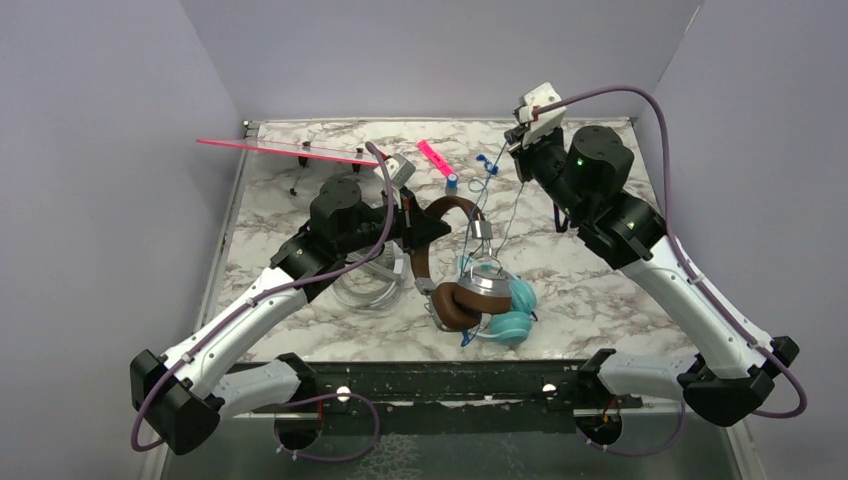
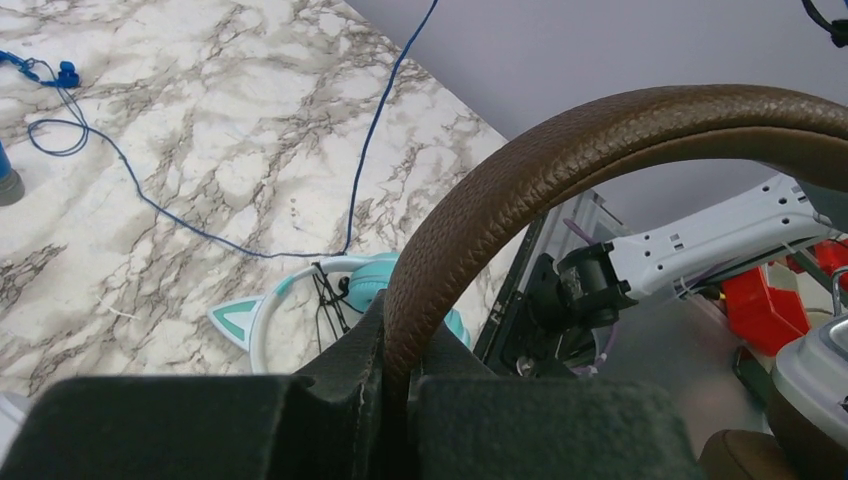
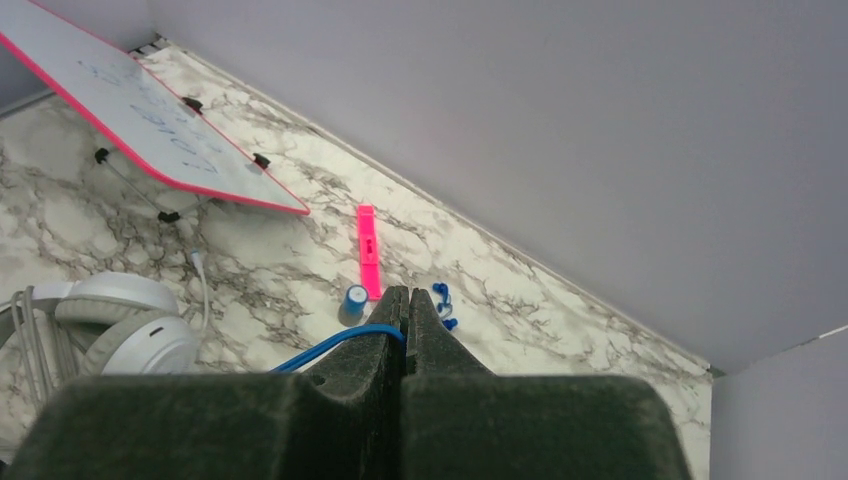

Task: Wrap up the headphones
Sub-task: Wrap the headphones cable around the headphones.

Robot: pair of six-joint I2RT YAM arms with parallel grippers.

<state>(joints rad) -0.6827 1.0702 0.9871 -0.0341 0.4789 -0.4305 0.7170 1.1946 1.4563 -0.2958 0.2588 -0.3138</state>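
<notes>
Marble table [image 1: 600, 290]: brown headphones [image 1: 455, 305] partly cover teal headphones [image 1: 512, 325].

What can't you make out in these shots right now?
- Top view: white headphones are mostly hidden under the left arm.
- Top view: teal headphones are partly covered by the brown headphones.
- Right wrist view: blue cord end is hidden between the right gripper fingers.
- Right wrist view: the writing on the whiteboard is too blurred to read.
</notes>
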